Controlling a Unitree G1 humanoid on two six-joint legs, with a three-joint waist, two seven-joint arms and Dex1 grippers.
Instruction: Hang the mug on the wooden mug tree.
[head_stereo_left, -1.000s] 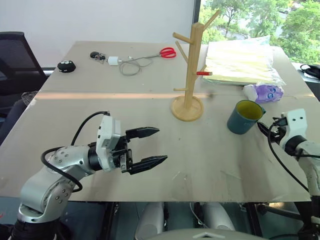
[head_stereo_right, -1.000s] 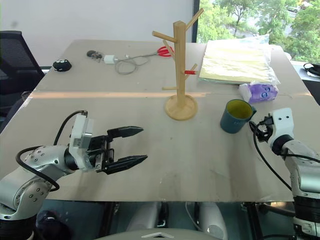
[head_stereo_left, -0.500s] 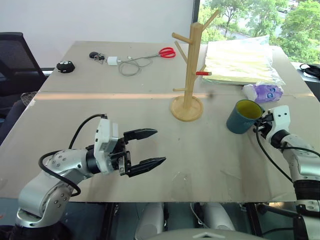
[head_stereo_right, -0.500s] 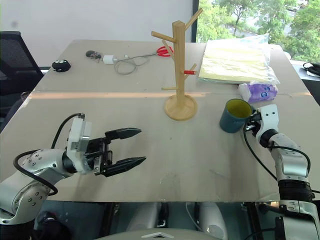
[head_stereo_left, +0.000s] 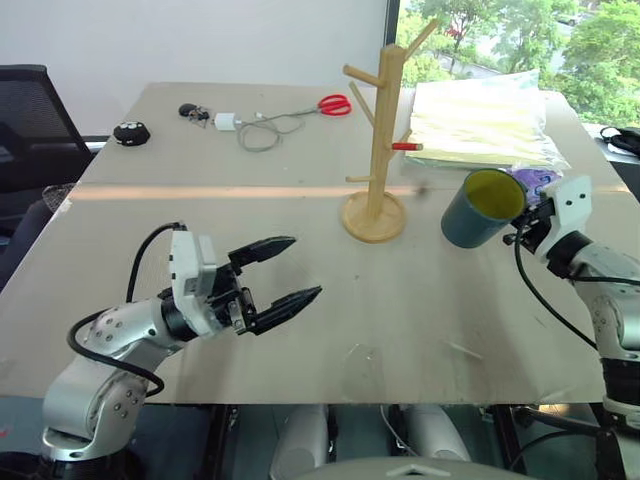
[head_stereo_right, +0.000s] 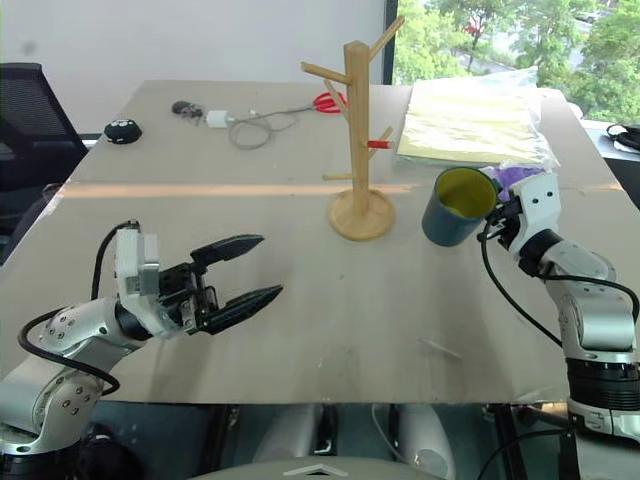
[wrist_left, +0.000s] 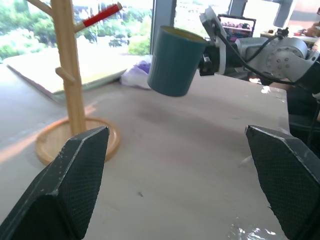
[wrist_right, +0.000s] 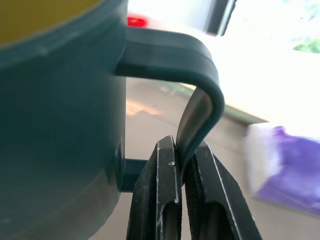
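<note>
On my right gripper (wrist_right: 181, 200) the jaws are pinched tight on the lower part of the mug's handle, the two black fingers (wrist_right: 159, 200) pressing the thin teal loop from either side. The mug (head_stereo_left: 480, 208) is off the table (head_stereo_left: 400, 300), carried in the air and tilted so its yellow inside faces up and toward me. It hangs to the right of the wooden mug tree (head_stereo_left: 378, 140), near it but not touching any peg; the red-tipped peg (head_stereo_left: 408, 147) points toward the mug's side. From the left wrist view I see the mug (wrist_left: 175, 62) clear of the tabletop, with the tree's post and round base beside it.

My left gripper (head_stereo_left: 282, 275) hovers over the near left part of the table with its jaws spread wide, nothing between them, pointing across toward the tree.

Just behind the mug lies a purple packet (head_stereo_left: 530, 178), and beyond that a clear bag of yellow sheets (head_stereo_left: 480, 125). At the far edge I see red scissors (head_stereo_left: 336, 104), a white charger with its coiled cable (head_stereo_left: 250, 128), and a small black round object (head_stereo_left: 132, 131)
</note>
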